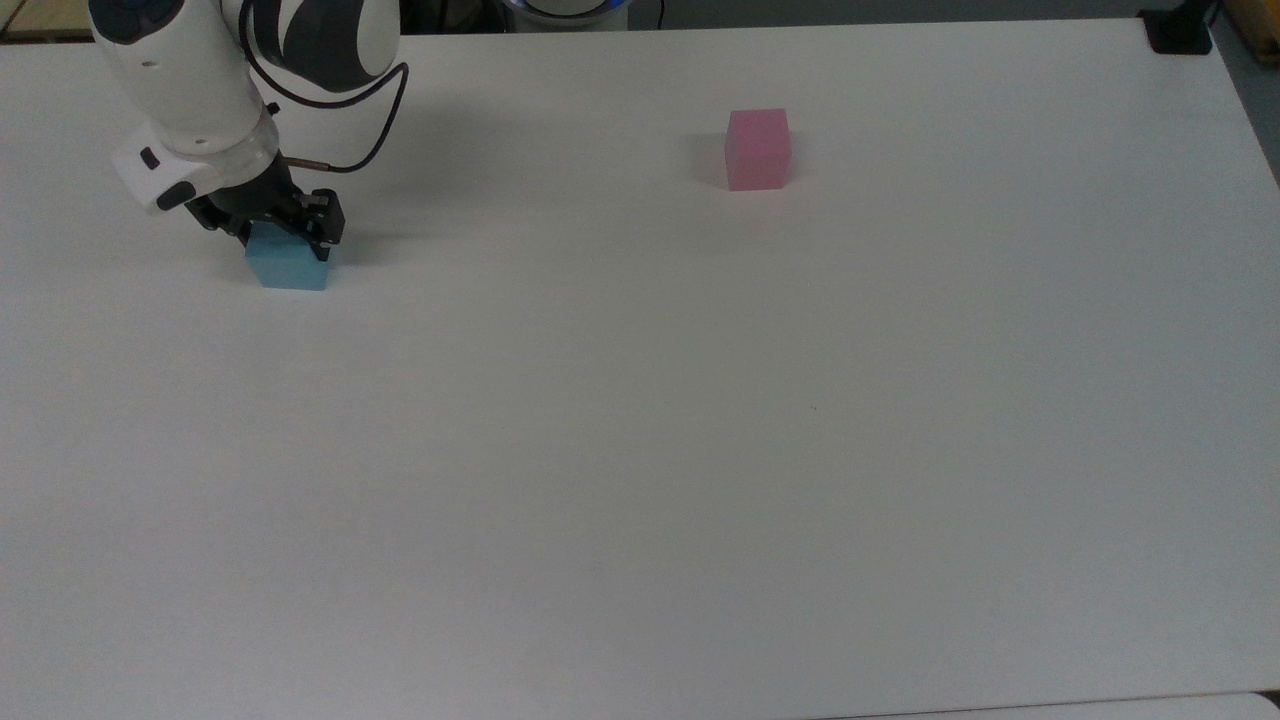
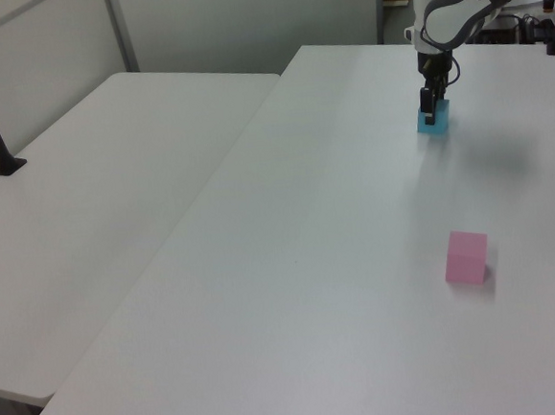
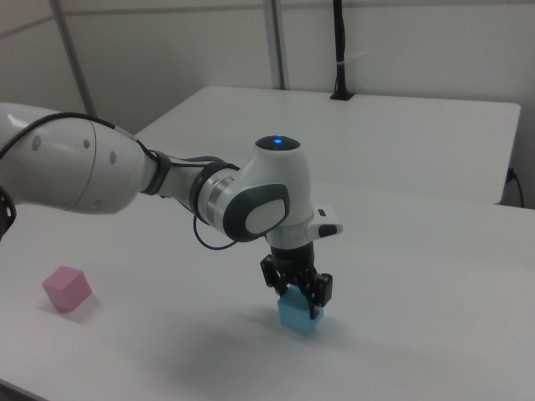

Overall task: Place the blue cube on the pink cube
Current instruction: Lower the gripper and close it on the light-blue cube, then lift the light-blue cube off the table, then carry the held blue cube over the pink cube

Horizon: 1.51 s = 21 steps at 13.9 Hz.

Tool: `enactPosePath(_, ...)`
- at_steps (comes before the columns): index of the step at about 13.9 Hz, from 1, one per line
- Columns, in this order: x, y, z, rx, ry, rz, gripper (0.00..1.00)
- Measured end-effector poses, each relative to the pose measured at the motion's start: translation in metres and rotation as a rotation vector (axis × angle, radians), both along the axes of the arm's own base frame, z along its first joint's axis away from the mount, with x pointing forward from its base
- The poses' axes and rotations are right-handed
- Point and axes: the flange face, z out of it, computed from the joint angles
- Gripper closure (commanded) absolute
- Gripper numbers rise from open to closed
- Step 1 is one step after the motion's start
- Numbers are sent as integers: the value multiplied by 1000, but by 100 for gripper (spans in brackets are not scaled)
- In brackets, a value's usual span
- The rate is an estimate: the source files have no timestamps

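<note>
The gripper (image 1: 283, 232) has its black fingers (image 3: 317, 294) spread on either side of the small matte sky-blue cube (image 1: 291, 268), not yet clenched on it; the cube sits on the white table (image 1: 640, 450) near the top view's left edge. This looks like the grasping step: next the fingers must close squarely, then lift. The small matte pale pink cube (image 1: 758, 149) stands well apart toward the top view's right, with bare tabletop between for an unobstructed carry.

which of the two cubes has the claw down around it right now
The blue cube, at the top view's left. The claw straddles its top, a finger on each side, cube on the table. The pink cube sits alone, far off toward the top view's right.
</note>
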Motion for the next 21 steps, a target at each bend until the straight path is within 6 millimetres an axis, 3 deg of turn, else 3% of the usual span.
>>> enactPosePath(2,0,0,1,0,-1,0,73)
enactPosePath(4,1,0,2,-1,-3,0,74)
enactPosePath(7,8,-3,30,-16,-33,1,73)
enactPosePath(8,9,-4,47,-12,-17,0,73)
enactPosePath(10,12,-7,115,-4,15,-11,73)
enactPosePath(14,6,-6,227,-6,15,-26,71)
enactPosePath(15,1,-4,246,-2,27,-29,71)
enactPosePath(17,-1,-2,261,-1,28,-30,69)
enactPosePath(19,7,19,263,5,20,3,69)
enactPosePath(21,24,76,268,20,3,29,69)
